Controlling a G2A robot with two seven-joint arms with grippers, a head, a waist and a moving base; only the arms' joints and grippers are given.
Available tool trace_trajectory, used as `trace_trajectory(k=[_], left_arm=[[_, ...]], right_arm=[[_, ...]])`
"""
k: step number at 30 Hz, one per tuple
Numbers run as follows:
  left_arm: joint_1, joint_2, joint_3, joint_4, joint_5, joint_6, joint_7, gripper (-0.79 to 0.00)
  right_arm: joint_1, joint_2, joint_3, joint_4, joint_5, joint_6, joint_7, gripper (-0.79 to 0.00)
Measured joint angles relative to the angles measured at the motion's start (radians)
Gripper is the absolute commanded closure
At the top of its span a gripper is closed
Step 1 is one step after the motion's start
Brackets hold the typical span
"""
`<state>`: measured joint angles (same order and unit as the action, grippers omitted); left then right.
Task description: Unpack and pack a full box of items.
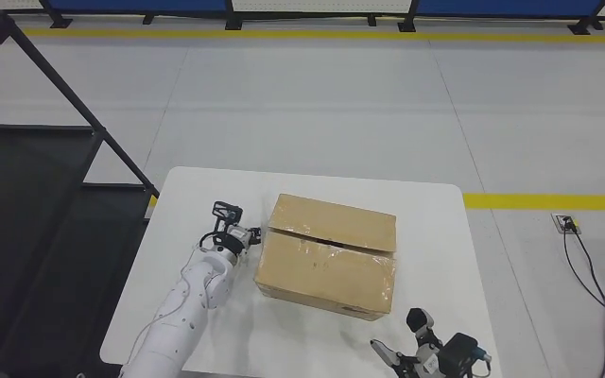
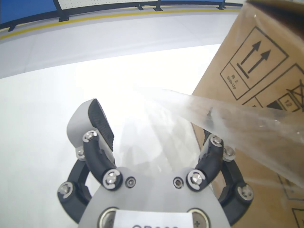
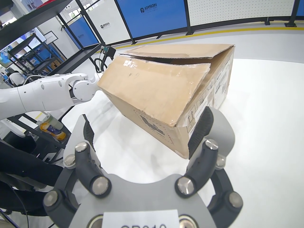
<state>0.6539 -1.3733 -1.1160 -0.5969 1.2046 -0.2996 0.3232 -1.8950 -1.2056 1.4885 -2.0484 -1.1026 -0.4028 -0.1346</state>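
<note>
Box (image 1: pixel 329 255) at centre of worktop (image 1: pixel 435 217), shut but for a narrow gap between its two top flaps (image 3: pixel 154 79), contents hidden. Left claw (image 1: pixel 236 227) at 9 o'clock of the box, just beside the end wall, spread wide and gripping nothing; loose tape strip (image 2: pixel 237 124) from the box draped across one of its fingers (image 2: pixel 212 147). Right claw (image 1: pixel 397 333) at 5 o'clock of the box, near the worktop edge, apart from the cardboard, likewise spread and empty. Judged risks: sticking of tape to that finger, hence dragging or tipping of the box on any pull-away; tearing of a flap if lifted against tape not fully released; sliding of the box toward 3 o'clock under a one-sided push, with no bracing at the far end; spilling of contents if tilted with flaps parted. Counted: one box, two top flaps, one loose tape strip, two claws.
</note>
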Motion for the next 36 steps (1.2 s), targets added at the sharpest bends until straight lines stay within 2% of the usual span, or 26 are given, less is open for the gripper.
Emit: trace_trajectory(k=[9,17,23,30,36], left_arm=[[0.021,0.005,-0.038,0.027,-0.046,0.016,0.11,-0.785],[0.107,0.035,-0.089,-0.048,-0.023,0.036,0.159,-0.785],[0.217,0.065,-0.142,-0.193,0.02,0.082,0.155,-0.785],[0.375,0.097,-0.226,-0.426,0.05,0.128,0.08,-0.785],[0.47,0.113,-0.283,-0.556,0.052,0.158,0.007,-0.785]], right_arm=[[0.017,0.003,0.003,0.0,0.005,-0.007,0.025,-0.785],[0.021,0.005,0.013,0.019,0.018,-0.028,0.012,-0.785],[0.026,0.007,0.023,0.038,0.033,-0.052,0.001,-0.785],[0.04,0.009,0.02,0.05,0.035,-0.071,0.002,-0.785],[0.044,0.011,0.019,0.054,0.033,-0.078,0.005,-0.785]])
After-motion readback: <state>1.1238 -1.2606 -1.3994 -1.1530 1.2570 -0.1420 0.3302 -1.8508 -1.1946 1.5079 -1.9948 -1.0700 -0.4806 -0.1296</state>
